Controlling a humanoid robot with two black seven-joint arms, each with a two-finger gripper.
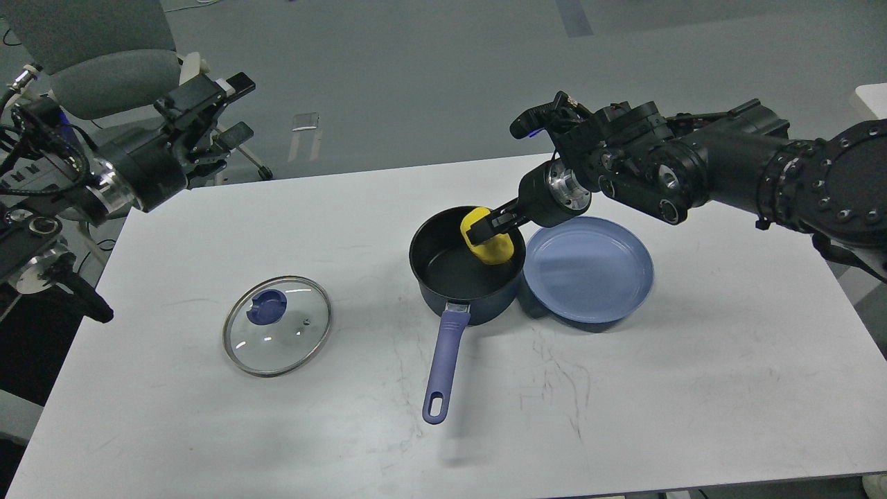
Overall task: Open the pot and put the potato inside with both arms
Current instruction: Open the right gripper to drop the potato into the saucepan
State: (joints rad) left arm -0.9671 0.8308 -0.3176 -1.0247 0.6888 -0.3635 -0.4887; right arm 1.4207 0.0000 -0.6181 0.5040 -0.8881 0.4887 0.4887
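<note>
The right gripper has its fingers clamped on the potato, inside the far-right rim of the open pot.

Pretty plain room: a smooth grey-green floor with a soft glare from overhead light and a darker strip running across it at the top. A grey padded office chair sits far left. The white rectangular desk is scuffed, with thin dark scratches near the middle.
</note>
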